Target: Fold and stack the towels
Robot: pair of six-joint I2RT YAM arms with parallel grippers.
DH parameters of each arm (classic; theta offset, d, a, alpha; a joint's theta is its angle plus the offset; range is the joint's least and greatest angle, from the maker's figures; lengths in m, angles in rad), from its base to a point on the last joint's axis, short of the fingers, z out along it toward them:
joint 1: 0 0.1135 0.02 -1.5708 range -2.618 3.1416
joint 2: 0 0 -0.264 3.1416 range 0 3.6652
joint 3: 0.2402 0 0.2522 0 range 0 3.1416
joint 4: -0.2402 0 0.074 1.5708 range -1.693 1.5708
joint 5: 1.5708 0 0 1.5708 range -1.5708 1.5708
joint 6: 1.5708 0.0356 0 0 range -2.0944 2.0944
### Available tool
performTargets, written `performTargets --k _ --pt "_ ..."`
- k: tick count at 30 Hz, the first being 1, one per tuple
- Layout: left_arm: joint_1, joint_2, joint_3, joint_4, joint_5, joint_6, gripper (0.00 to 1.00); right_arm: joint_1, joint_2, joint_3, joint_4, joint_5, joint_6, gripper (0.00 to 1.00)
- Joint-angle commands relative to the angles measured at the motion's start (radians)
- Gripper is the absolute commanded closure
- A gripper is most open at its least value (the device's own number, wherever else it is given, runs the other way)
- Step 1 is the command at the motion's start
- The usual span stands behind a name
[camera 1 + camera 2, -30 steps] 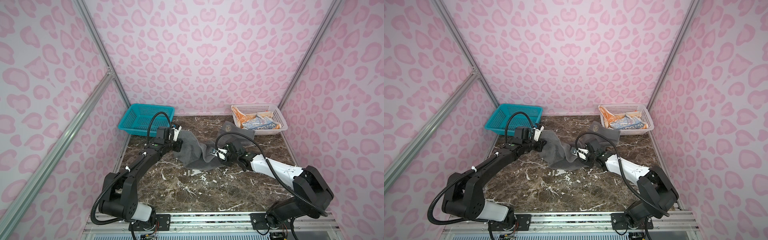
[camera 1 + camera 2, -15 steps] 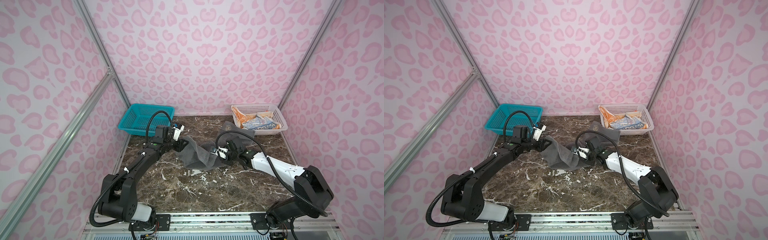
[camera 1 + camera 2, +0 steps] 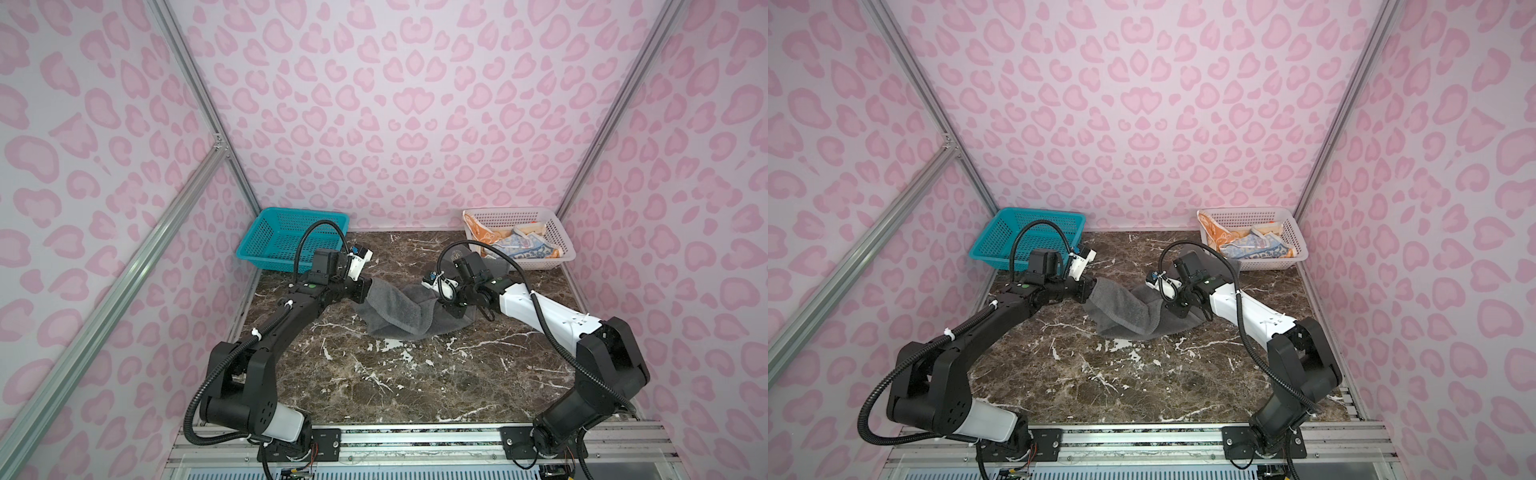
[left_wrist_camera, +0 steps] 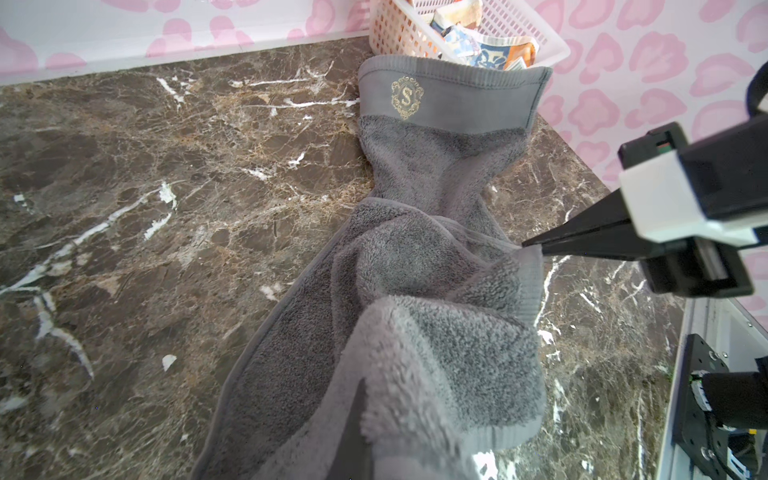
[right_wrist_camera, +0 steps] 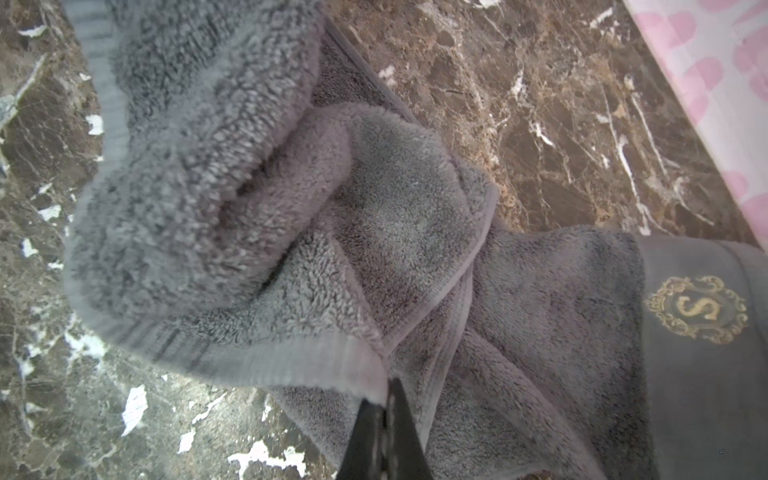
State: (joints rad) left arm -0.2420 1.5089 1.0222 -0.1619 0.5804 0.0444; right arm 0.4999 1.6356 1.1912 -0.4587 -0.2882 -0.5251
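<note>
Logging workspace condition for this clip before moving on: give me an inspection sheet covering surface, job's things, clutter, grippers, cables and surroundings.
Surface: dark marble tabletop, white-veined.
Job's things: grey towel bunched mid-table, raised at both held ends; multicolour towel and orange towel crumpled in the white basket; teal basket at the back left.
Clutter: nothing seen.
Grippers: left gripper and right gripper each shut on the grey towel.
Cables: a black hose arches above each wrist.
Surroundings: pink patterned walls, aluminium frame posts.
</note>
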Motion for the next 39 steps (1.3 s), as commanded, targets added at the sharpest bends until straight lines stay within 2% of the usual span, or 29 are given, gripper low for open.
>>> performTargets --k 1,3,6,11,18,21,23,30,39 --pt "0.005 0.034 0.021 0.003 -0.082 -0.025 0.97 -0.019 0.031 0.048 -0.046 -0.017 0.108 1.00" --pt "0.014 0.059 0.030 -0.008 -0.128 -0.048 0.97 -0.026 0.051 0.079 -0.049 -0.011 0.153 1.00" --pt "0.043 0.088 0.028 -0.010 -0.127 -0.112 0.95 -0.025 0.080 0.120 -0.047 -0.006 0.212 1.00" --pt "0.090 0.087 -0.006 -0.009 -0.113 -0.227 0.81 -0.018 0.128 0.164 -0.034 0.008 0.303 1.00" --pt "0.160 0.053 -0.055 -0.047 -0.118 -0.353 0.67 -0.008 0.156 0.162 0.029 0.040 0.415 1.00" --pt "0.201 0.037 -0.079 -0.052 -0.087 -0.410 0.65 -0.007 0.153 0.153 0.060 0.051 0.451 1.00" --pt "0.218 0.024 -0.087 -0.060 -0.063 -0.448 0.59 -0.006 0.153 0.155 0.069 0.050 0.459 1.00" --pt "0.218 0.051 -0.079 -0.049 0.036 -0.558 0.55 0.003 0.156 0.160 0.085 0.051 0.453 1.00" --pt "0.216 0.246 0.084 -0.067 0.062 -0.587 0.49 0.010 0.137 0.135 0.099 0.061 0.439 1.00"
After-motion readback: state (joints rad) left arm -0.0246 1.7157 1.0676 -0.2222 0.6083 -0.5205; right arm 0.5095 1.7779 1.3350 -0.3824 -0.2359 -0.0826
